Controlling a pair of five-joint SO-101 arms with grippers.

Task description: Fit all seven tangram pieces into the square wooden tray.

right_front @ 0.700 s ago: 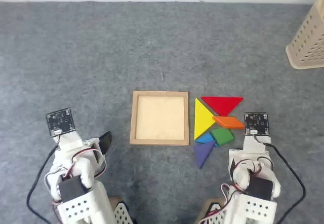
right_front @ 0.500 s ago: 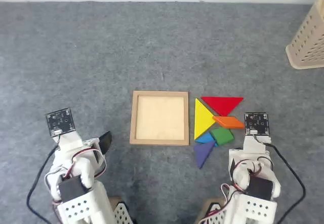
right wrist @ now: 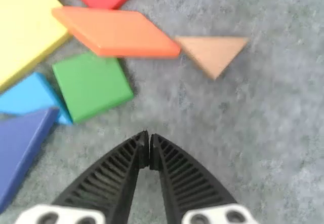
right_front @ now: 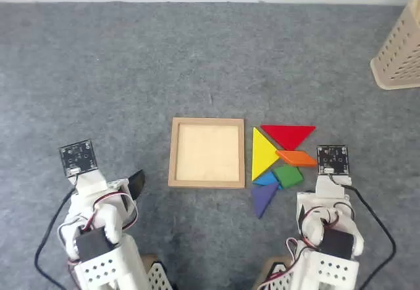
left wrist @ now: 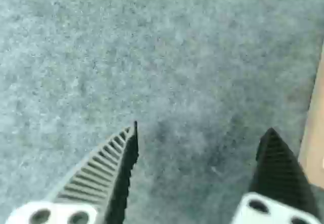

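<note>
Change: set against the earlier high views, nothing has shifted; arms, tray and pieces lie as before
Left gripper [left wrist: 202, 127]: jaws spread wide with nothing between them, low over the grey felt table cover [right_front: 131, 73], near the tray's left edge
Right gripper [right wrist: 149, 135]: fingertips pressed together with nothing held, above bare felt just short of the green square piece [right wrist: 91, 84]
Square wooden tray [right_front: 172, 152]: flat between the two arms, no piece inside
Pieces: all on the felt to the right of the tray; yellow large triangle [right_front: 262, 152], red large triangle [right_front: 287, 134], orange parallelogram [right_front: 295, 157], blue small triangle [right_front: 266, 179] and purple triangle [right_front: 263, 199] are clustered; unpainted wooden small triangle [right wrist: 212, 51] lies at the parallelogram's tip
Around: cream perforated basket [right_front: 399, 47] at the far right edge
In the way: the yellow triangle lies between the tray and the other pieces
</note>
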